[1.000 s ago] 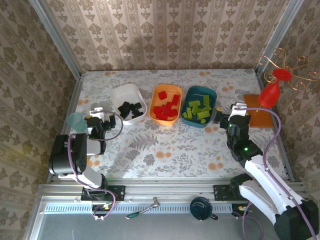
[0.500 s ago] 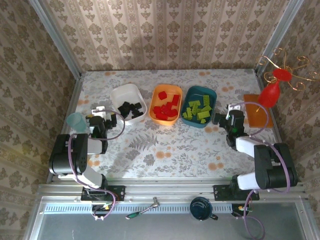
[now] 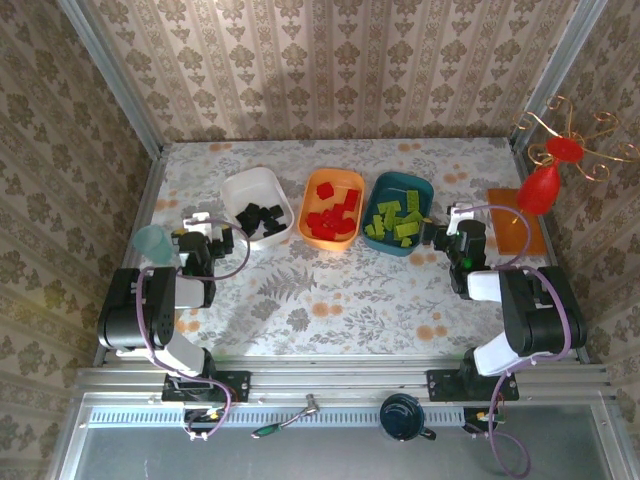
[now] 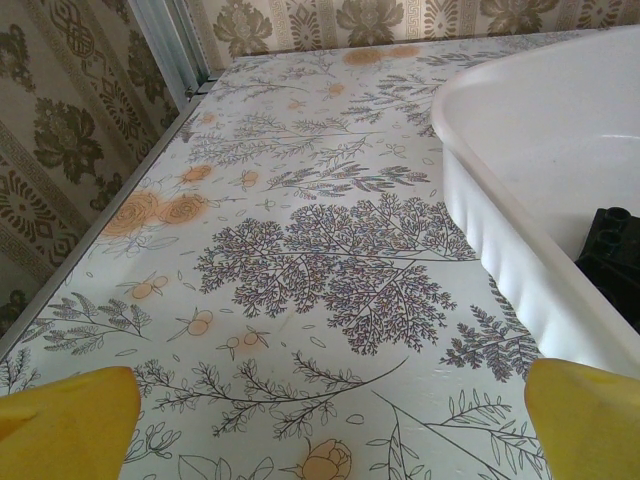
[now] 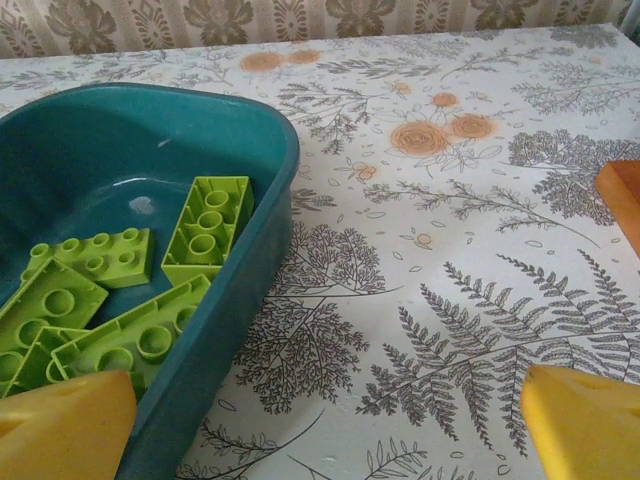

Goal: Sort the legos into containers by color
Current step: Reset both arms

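Across the middle of the table (image 3: 330,290) stand three tubs in a row: a white tub (image 3: 245,185) on the left, an orange tub (image 3: 336,182) in the centre and a teal tub (image 3: 402,186) on the right. All the bricks lie inside them, sorted by colour. The black legos (image 3: 260,220), perhaps six, are too clumped from above to count surely. The red legos (image 3: 332,218) number about seven, and the green legos (image 3: 395,222) about nine.

The left gripper (image 3: 205,228) sits low just left of the white tub, jaws spread wide and holding nothing. In its wrist view the yellow pads (image 4: 60,420) frame bare tablecloth, with the tub wall (image 4: 500,250) and one black brick (image 4: 612,250) off to the right.

The right gripper (image 3: 452,225) sits just right of the teal tub, jaws likewise fully apart and empty. Its wrist view shows one pad (image 5: 60,425) in front of the tub's near corner (image 5: 270,240), where five green bricks (image 5: 207,228) lie.

A pale-blue cup (image 3: 152,240) stands at the left edge, and an orange mat (image 3: 520,235) lies at the right.
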`<state>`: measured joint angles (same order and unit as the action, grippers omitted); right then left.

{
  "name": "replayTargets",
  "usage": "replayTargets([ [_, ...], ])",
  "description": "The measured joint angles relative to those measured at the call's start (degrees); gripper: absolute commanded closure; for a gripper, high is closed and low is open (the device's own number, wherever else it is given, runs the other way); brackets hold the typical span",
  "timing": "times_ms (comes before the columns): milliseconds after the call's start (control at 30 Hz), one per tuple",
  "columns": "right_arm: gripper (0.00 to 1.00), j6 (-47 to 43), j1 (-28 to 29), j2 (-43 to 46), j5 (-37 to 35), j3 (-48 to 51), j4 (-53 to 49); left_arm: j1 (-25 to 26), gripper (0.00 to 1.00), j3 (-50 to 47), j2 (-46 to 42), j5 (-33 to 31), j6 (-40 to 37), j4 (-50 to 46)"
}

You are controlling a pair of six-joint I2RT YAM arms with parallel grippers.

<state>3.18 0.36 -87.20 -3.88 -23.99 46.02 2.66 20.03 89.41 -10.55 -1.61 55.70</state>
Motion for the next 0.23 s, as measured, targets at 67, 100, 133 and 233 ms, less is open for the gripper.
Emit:
replayTargets([
  [67,0.0,0.0,0.0,0.0,0.1,0.0,0.3,0.0,0.0,0.0,0.0,0.0,0.0,0.0],
  [100,0.0,0.0,0.0,0.0,0.1,0.0,0.4,0.0,0.0,0.0,0.0,0.0,0.0,0.0],
  [133,0.0,0.0,0.0,0.0,0.1,0.0,0.5,0.0,0.0,0.0,0.0,0.0,0.0,0.0],
  [233,0.0,0.0,0.0,0.0,0.1,0.0,0.5,0.0,0.0,0.0,0.0,0.0,0.0,0.0],
])
